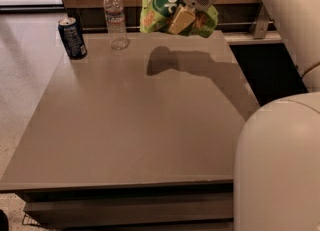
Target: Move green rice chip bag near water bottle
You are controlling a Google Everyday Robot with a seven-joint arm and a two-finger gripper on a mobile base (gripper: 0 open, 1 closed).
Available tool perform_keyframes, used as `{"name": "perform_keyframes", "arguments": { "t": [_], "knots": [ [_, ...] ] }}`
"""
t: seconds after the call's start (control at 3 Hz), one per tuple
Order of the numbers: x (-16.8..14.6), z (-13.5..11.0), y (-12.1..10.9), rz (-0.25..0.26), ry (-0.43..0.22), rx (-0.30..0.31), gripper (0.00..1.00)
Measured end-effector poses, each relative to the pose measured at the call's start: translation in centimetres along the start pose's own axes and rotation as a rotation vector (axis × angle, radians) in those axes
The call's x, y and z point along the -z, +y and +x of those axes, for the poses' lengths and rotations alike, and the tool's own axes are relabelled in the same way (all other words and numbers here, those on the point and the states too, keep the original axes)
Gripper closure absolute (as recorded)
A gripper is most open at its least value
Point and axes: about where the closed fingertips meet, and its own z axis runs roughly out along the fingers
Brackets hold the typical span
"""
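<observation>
Camera view has the gripper up in the air, to the right of the water bottle as the camera sees it and at about the height of its upper half. Its fingers are clenched on the green rice chip bag, pinching the crinkled middle, so the bag hangs free and touches nothing below. I judge that it is carried high so that it passes over the surface without dragging and without knocking the bottle. The end of the bag with the dark green circle points toward the water bottle, near it but apart from it. The shadow of the bag and the arm lies on the table, right of the bottle's foot, and this also says that the bag is lifted.

The water bottle stands upright with its white cap on, at the far edge of the table. How much water is in it I cannot tell. The blue soda can stands upright on the other side of the water bottle, a little nearer to the camera. If it is opened I cannot tell. The bag looks puffed, and what is inside it is hidden.

The bag is not yet set down; the free place just right of the water bottle seems suitable for it
</observation>
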Motion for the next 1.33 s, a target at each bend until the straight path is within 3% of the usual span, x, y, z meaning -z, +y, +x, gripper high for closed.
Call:
{"name": "perform_keyframes", "arguments": {
  "t": [0.33,0.67,1.0,1.33],
  "knots": [
    [-2.5,-0.5,-1.8,0.043,-0.01,-0.015,1.0],
    [-5.2,-2.1,-3.1,0.116,-0.086,-0.058,1.0],
    [-6.0,-3.3,-4.7,0.187,-0.132,-0.066,0.88],
    [-6.3,-3.4,-4.6,0.184,-0.133,-0.065,0.64]
  ]
}}
